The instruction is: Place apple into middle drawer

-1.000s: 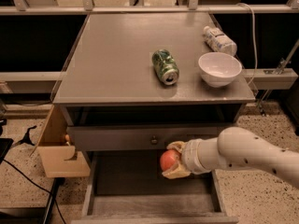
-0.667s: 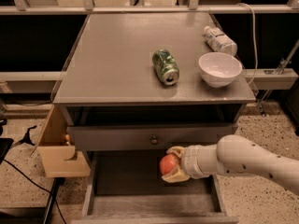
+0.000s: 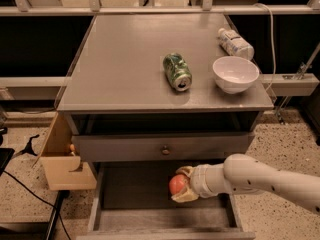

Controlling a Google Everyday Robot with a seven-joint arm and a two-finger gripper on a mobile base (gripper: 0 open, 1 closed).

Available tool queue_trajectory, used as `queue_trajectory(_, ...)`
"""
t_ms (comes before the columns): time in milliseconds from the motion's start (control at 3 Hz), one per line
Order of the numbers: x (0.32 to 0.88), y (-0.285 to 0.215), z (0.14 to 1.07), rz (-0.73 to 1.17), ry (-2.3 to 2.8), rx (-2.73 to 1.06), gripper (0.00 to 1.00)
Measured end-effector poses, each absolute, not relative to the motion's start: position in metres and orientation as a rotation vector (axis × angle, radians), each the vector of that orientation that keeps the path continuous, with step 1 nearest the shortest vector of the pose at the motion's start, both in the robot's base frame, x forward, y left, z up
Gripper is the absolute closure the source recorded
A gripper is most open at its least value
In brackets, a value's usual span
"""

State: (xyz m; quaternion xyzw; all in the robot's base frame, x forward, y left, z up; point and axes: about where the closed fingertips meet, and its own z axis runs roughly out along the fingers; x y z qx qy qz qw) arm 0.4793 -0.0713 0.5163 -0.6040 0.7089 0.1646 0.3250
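The end effector [image 3: 181,185] is clamped on the apple [image 3: 176,183], holding it within the open middle drawer [image 3: 127,196], over the right part of its grey floor. Up on the desk [image 3: 120,69] sit a tipped green can [image 3: 177,71], a white bowl [image 3: 235,74] to its right, and a bottle [image 3: 235,43] farther back.

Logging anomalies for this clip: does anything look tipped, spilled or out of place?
The green can and the bottle lie on their sides on the tabletop; no spill shows. The end effector holds the apple over the open middle drawer, as expected.
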Motion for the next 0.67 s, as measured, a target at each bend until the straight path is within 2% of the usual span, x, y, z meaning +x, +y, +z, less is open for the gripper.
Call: queue_trajectory(667, 0.49, -0.07, 0.487, 0.436, 1.834, -1.59, 1.0)
